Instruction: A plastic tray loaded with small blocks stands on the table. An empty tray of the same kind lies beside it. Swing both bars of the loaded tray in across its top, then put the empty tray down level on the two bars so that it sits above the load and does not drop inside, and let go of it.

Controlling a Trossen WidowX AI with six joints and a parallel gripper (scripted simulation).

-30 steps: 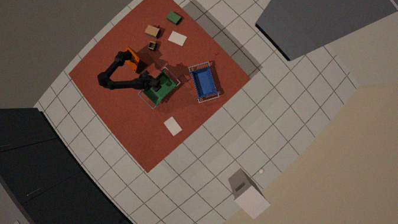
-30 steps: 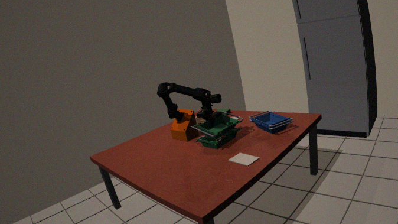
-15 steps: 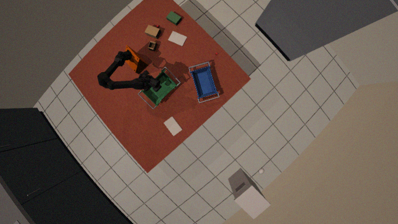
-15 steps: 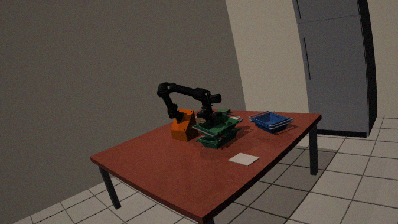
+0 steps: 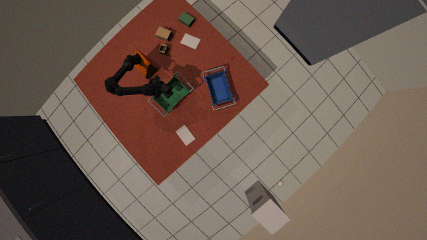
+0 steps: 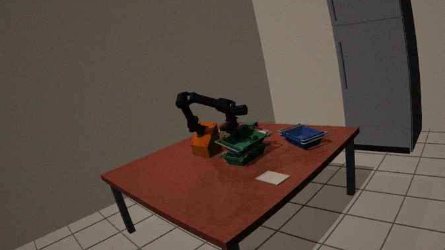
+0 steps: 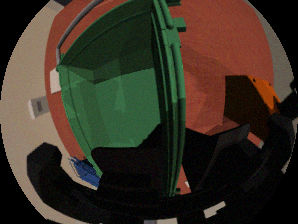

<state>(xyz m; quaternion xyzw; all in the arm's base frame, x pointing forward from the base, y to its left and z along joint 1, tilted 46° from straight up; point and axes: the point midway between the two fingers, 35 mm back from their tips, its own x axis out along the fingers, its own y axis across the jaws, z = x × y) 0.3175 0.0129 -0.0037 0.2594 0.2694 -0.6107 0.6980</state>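
The black two-fingered claw is nearly closed, pinching one long side wall of a green, ribbed plastic tray with grey wire bars at its ends. This empty tray is held above a second green plastic tray, which stands on the reddish-brown table; its load and bars cannot be made out. The held tray looks light, fairly stiff and smooth; gripped off-centre, it could tip or slip, so mid-wall is the sensible hold. Farther right stands a blue plastic tray with wire bars. No brand, label or writing is readable.
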